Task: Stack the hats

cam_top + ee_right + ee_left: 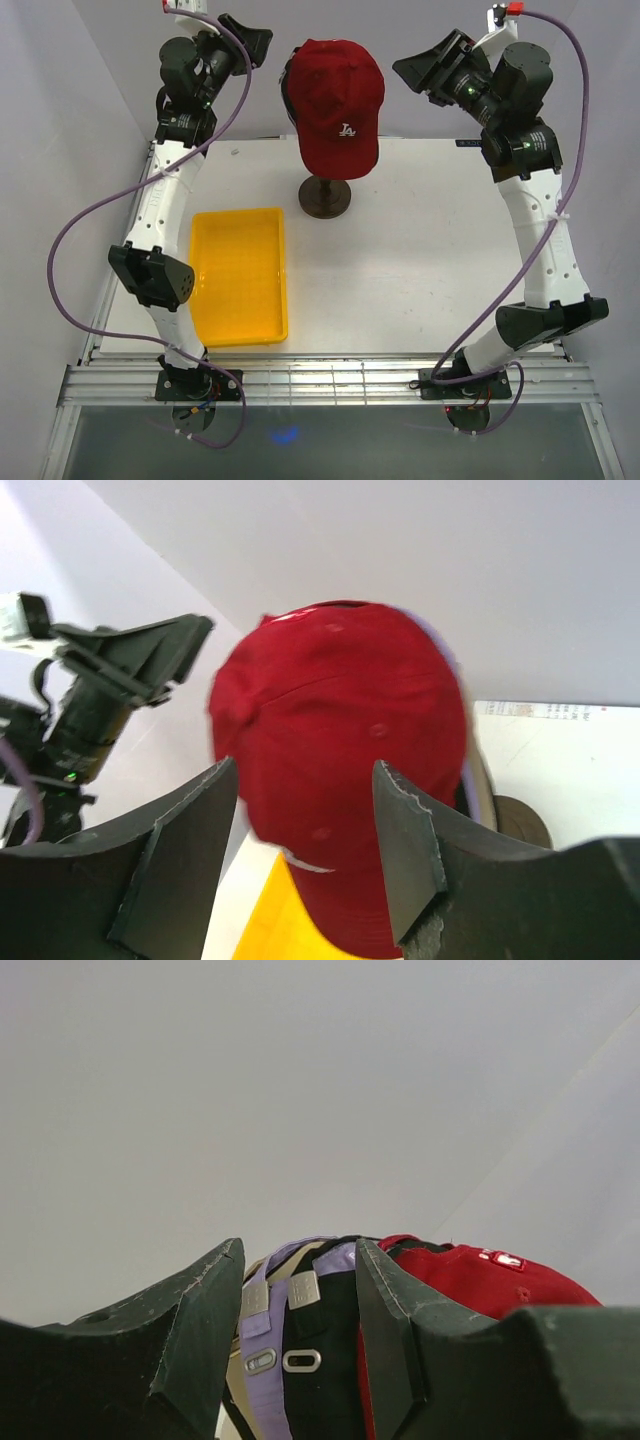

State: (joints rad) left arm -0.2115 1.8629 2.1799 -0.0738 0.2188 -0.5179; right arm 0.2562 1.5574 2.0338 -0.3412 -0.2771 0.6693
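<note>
The hats sit stacked on a dark stand (325, 196) at the back middle of the table. A dark red hat (335, 100) with a white LA logo is on top. My left gripper (258, 40) hovers open just left of the stack, not touching it. In the left wrist view its open gripper (297, 1260) frames the back straps: lavender (262, 1310), black (320, 1330), a tan edge (232, 1375), and the red hat (480, 1280) at right. My right gripper (412, 78) stands open just right of the stack. Its wrist view shows the open gripper (305, 780) with the red hat (350, 720) beyond it.
A yellow tray (240, 215) lies on the white table to the left front of the stand, its corner also showing as tray (270, 920). White walls close in the back and both sides. The left arm's gripper (130, 660) shows beyond the red hat.
</note>
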